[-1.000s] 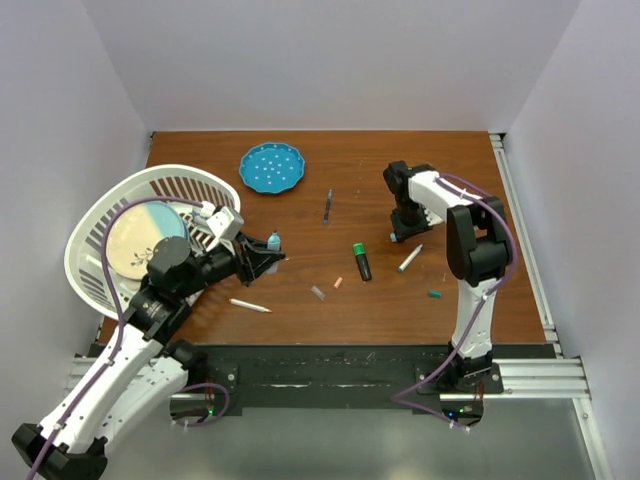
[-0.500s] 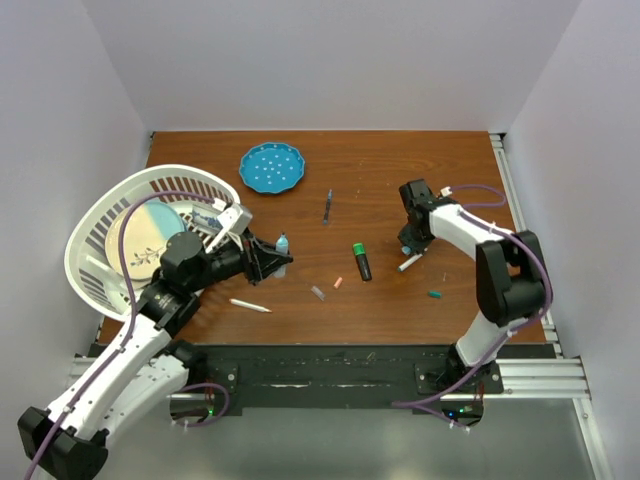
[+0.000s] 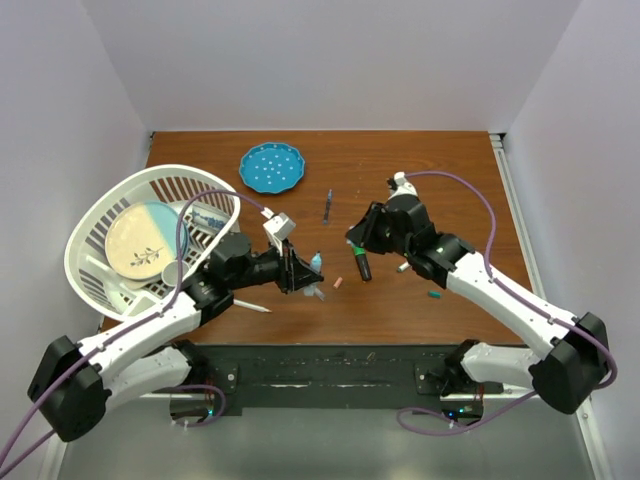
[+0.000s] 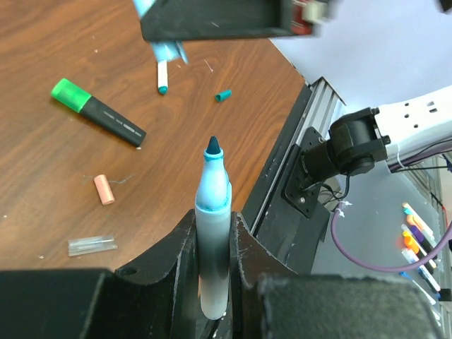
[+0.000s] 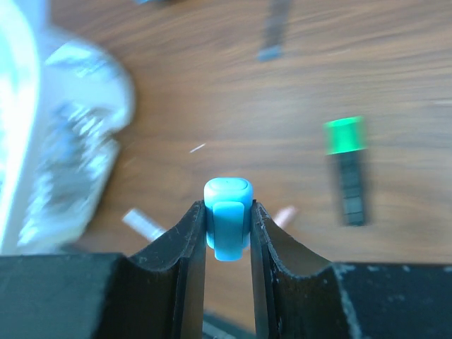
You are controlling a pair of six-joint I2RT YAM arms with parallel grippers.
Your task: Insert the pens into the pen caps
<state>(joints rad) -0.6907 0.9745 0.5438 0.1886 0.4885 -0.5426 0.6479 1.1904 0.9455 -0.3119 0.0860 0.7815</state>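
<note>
My left gripper (image 3: 302, 272) is shut on a pen (image 4: 212, 212) with a pale barrel, and its light blue neck and dark teal tip point out past the jaws. My right gripper (image 3: 354, 237) is shut on a light blue pen cap (image 5: 227, 212) and hovers just right of the left gripper over the table's middle. Below them lie a green-capped black highlighter (image 3: 360, 261), a pink cap (image 3: 338, 282), a grey cap (image 3: 318, 293) and a teal cap (image 3: 435, 294). A white pen (image 3: 250, 306) lies near the front left. A dark pen (image 3: 327, 205) lies further back.
A white basket (image 3: 110, 205) holding a plate stands at the left under my left arm. A blue dotted plate (image 3: 271, 167) sits at the back. Another white pen (image 4: 162, 76) lies partly under my right arm.
Both arms have swung toward the table's middle. The left gripper carried its pen to the right, and the right gripper moved left with its cap, so the two are now close together.
</note>
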